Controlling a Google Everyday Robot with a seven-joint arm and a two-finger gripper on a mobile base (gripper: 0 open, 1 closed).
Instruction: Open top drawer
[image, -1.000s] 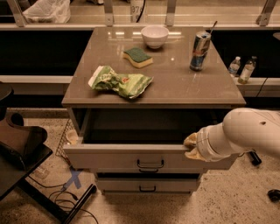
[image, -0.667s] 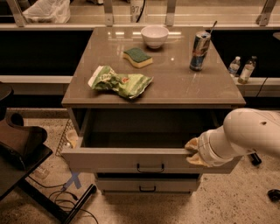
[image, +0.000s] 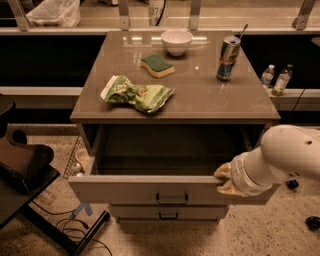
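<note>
Clamping the open top drawer (image: 125, 189) at its front rim's right end, gripper (image: 224, 180); cabinet top (image: 200, 100) above bears crumpled bag (image: 137, 94), sponge (image: 157, 65), bowl (image: 176, 41), can (image: 228, 58).

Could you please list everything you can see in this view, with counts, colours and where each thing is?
top drawer: 1, grey-beige with black handle, open
lower drawer: 1, grey, shut, beneath the top drawer
cabinet top: 1, grey-brown, above the drawers
bowl: 1, white, back centre of the cabinet top
sponge: 1, green on yellow, just in front of the bowl
can: 1, silver-blue, back right
snack bag: 1, green, crumpled, front left
bottles: 2, clear, ledge at right
plastic bag: 1, white, far back left
arm: 1, white, entering from the right
tool: 1, yellowish, at the top drawer's right front edge
</note>
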